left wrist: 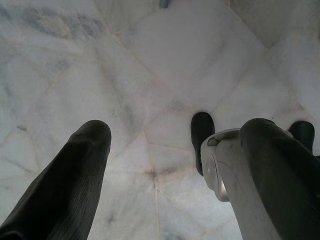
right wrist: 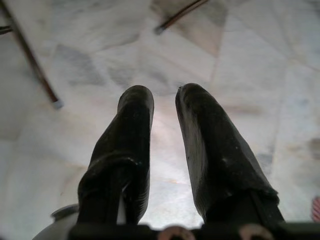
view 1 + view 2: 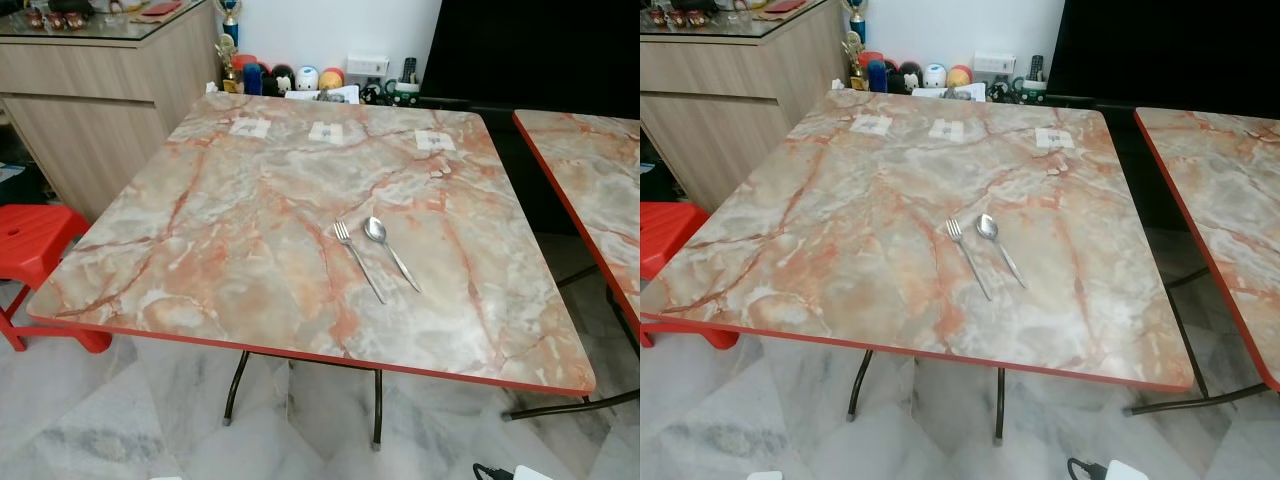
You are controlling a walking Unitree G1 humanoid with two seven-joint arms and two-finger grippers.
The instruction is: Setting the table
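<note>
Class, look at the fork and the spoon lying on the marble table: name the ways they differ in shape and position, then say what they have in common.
The fork ends in separate tines; the spoon ends in a rounded bowl. The fork lies on the robot's left, the spoon on its right. The spoon's head sits slightly farther from the robot than the fork's. Both are silver, lie flat on the table, side by side, apart, heads pointing away and handles angled toward the robot's right.

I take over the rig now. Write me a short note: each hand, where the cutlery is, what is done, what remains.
Left hand: open, empty, hanging over the pale marble floor.
Right hand: nearly closed, empty, also over the floor.
Silver metal fork and silver metal spoon lie side by side on the orange-veined marble table, right of centre.
Done: nothing yet.
Left: no plate or cup on the table yet.
</note>
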